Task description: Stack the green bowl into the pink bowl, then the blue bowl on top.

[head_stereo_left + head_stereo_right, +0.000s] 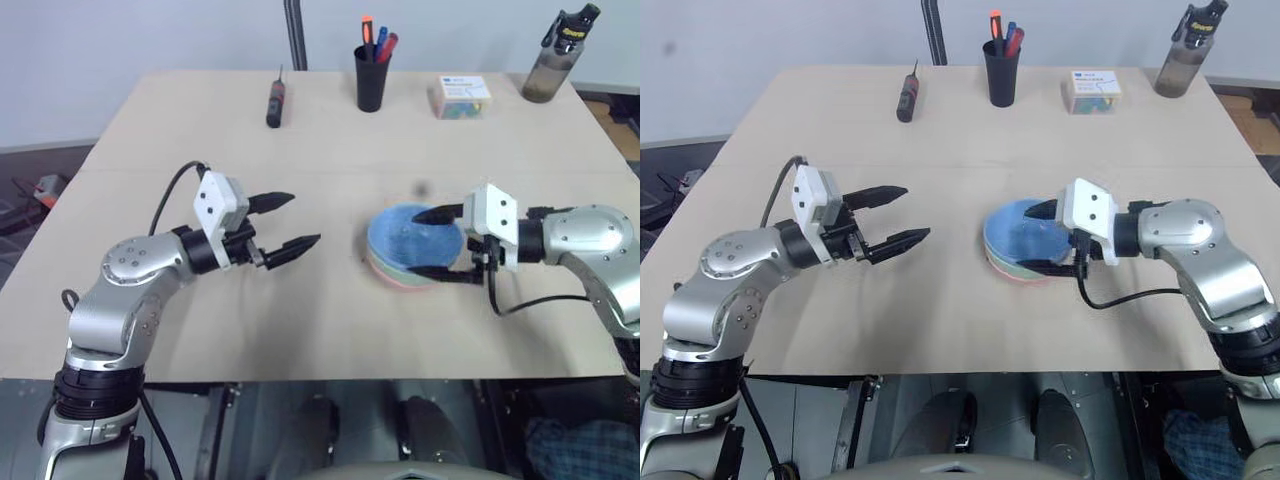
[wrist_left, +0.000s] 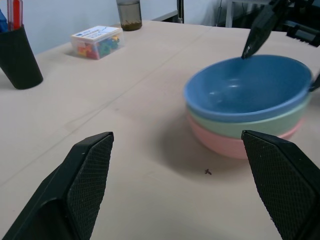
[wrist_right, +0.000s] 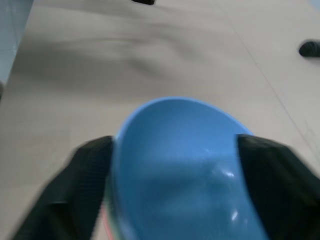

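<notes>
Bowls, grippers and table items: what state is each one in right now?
blue bowl: top of stack, upright
green bowl: nested in the pink bowl
pink bowl: bottom, on the table
right gripper: jaws open above the stack
left gripper: open, empty
bottle: upright, capped
pen cup: upright, holding pens

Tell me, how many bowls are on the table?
3, all nested in one stack: the blue bowl on top, the green bowl under it, the pink bowl at the bottom on the table.
</notes>
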Available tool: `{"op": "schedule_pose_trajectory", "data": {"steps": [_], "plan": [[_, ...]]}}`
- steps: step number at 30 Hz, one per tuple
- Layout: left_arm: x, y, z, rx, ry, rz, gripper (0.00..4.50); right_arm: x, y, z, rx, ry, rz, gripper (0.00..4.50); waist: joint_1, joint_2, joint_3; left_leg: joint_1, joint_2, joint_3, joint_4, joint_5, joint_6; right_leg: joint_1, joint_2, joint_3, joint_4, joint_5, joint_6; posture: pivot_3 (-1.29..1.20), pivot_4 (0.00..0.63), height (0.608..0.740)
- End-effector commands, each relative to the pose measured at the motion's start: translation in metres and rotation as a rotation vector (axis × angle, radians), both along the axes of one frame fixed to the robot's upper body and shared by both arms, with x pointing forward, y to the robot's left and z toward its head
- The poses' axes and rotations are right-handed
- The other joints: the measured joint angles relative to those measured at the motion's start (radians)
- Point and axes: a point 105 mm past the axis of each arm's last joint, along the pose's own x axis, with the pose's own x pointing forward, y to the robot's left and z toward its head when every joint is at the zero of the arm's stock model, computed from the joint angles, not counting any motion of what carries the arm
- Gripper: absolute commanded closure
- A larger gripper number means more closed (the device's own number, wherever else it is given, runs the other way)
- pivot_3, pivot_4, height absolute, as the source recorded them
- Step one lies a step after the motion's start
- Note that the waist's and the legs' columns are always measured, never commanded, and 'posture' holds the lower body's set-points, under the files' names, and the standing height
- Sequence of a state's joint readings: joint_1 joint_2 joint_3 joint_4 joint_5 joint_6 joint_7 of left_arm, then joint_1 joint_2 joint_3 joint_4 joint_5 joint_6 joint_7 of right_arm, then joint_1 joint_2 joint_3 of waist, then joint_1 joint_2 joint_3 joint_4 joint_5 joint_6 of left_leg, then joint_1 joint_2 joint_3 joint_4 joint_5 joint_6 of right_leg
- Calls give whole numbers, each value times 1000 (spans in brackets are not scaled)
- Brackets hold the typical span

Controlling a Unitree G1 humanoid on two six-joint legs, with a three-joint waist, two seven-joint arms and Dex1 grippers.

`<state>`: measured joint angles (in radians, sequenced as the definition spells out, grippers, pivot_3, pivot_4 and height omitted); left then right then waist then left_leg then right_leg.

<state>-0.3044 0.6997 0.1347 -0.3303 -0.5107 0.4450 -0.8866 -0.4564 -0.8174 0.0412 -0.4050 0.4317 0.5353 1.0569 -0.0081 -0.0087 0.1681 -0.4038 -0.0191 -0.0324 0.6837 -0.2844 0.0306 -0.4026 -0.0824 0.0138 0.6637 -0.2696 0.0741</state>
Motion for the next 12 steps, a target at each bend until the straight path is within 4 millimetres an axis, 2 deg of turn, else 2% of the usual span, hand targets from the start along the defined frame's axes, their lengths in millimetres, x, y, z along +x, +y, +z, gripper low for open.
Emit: {"op": "schedule_pose_trajectory", "data": {"steps": [1, 4, 7, 12], "plan": [[-16, 5, 3, -25, 37, -80, 129, -18, -32, 16, 72, -22, -125, 58, 6, 0, 0, 0, 0, 0, 0, 0, 0, 0, 0, 0, 0, 0, 0, 0, 150, 740], [-29, 15, 3, 0, 82, -118, 65, -31, -61, 17, 101, -18, -259, 20, 6, -1, 0, -2, 1, -1, -1, 0, 1, 0, 0, -1, -1, 0, 0, 0, 150, 740], [-24, 33, 7, 52, 52, 3, 65, -47, -84, 17, 109, -4, -349, 20, 6, 0, 0, 0, 1, 0, -1, -1, 1, 1, 0, 0, -1, 0, 0, 0, 150, 740], [-31, 39, 6, 64, 96, -28, 65, -59, -94, 12, 90, 17, -396, 20, 1, 0, -1, 9, 2, 1, -1, -3, 5, 9, 2, 0, -1, 0, 0, 0, 150, 740]]}}
